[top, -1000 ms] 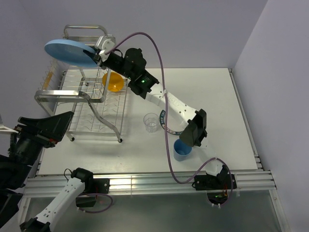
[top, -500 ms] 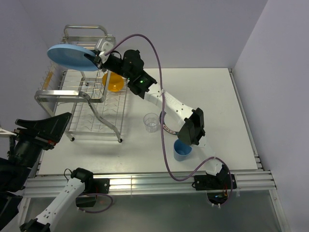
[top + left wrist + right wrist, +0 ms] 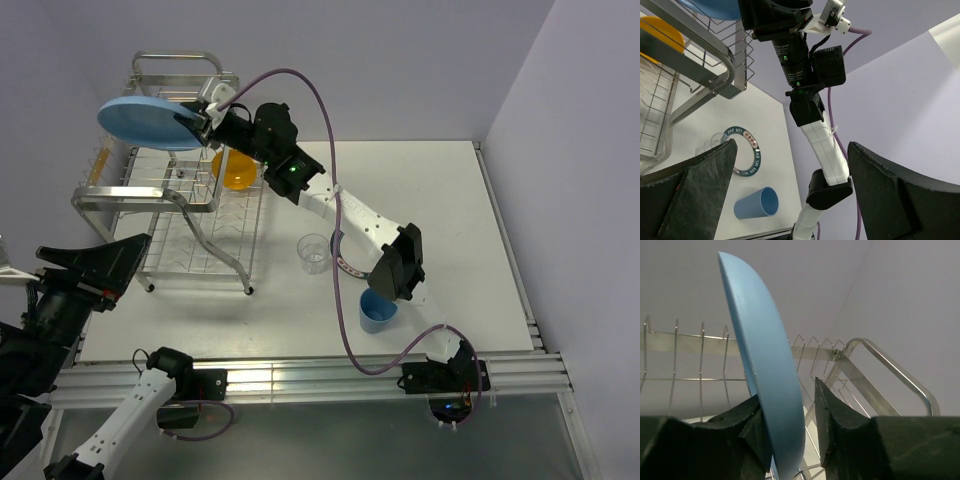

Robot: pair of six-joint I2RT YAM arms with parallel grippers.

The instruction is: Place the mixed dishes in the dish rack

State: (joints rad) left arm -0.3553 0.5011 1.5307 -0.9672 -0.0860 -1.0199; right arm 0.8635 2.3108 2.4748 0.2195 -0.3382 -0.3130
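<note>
My right gripper is opening around the rim of the plain light-blue plate, which rests in the upper tier of the silver wire dish rack. In the right wrist view the plate stands edge-on between my fingers, with rack wires behind it. The orange-yellow bowl sits in the rack. The clear glass stands on the table. The blue cup stands upright. The white plate with the teal lettered rim is partly hidden under the right arm. My left gripper is open and empty.
The right arm and its purple cable stretch across the table from the near edge to the rack. The walls stand close behind the rack and along the table's right side. The left wrist view shows the rack's frame at upper left.
My right gripper has shifted the light-blue plate slightly to the right and lower into the rack's upper tier. The left arm has barely moved.
</note>
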